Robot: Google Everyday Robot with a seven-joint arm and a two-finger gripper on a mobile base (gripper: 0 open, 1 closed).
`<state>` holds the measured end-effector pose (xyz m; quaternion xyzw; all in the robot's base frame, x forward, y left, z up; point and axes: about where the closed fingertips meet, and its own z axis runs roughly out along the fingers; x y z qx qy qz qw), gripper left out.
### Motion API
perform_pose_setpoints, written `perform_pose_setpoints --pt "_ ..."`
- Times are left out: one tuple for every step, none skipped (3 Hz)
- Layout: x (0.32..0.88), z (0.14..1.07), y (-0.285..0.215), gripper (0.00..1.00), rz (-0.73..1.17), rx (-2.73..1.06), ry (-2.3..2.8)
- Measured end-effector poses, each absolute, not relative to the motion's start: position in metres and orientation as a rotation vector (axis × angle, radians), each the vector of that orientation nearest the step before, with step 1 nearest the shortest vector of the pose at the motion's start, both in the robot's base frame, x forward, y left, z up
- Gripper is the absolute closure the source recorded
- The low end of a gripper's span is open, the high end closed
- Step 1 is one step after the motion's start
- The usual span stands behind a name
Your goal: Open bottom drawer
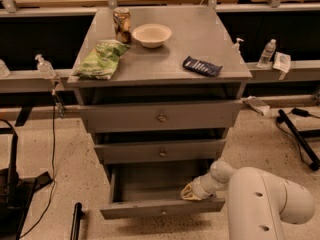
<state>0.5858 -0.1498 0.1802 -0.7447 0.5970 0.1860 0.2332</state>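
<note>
Bottom drawer (145, 210) out, gripper (192, 192) at its right end

The bottom drawer stood well out, lowest in the cabinet (200, 34). The gripper sat inside its right end, and I could not tell whether it was open or closed. Pulling from that off-centre spot might have skewed and jammed the drawer.

The grey table (200, 39) carries four things on its flat top, all higher than the gripper (191, 191), which sits low at the table's front in the bottom drawer (160, 211). A dark snack packet (201, 66) lies almost straight above the gripper. Up and to its left lie a pale bowl (151, 34), a can (121, 25) just beside it, and a green bag (102, 59).
</note>
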Motion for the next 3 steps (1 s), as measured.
perform_pose_setpoints --pt "0.5857 0.1814 -0.1499 1.0 0.511 -2.045 1.64" --pt "0.5769 0.1785 -0.1579 1.0 0.55 -2.052 1.639" --pt "0.5769 0.1819 -0.1579 1.0 0.55 -2.052 1.639"
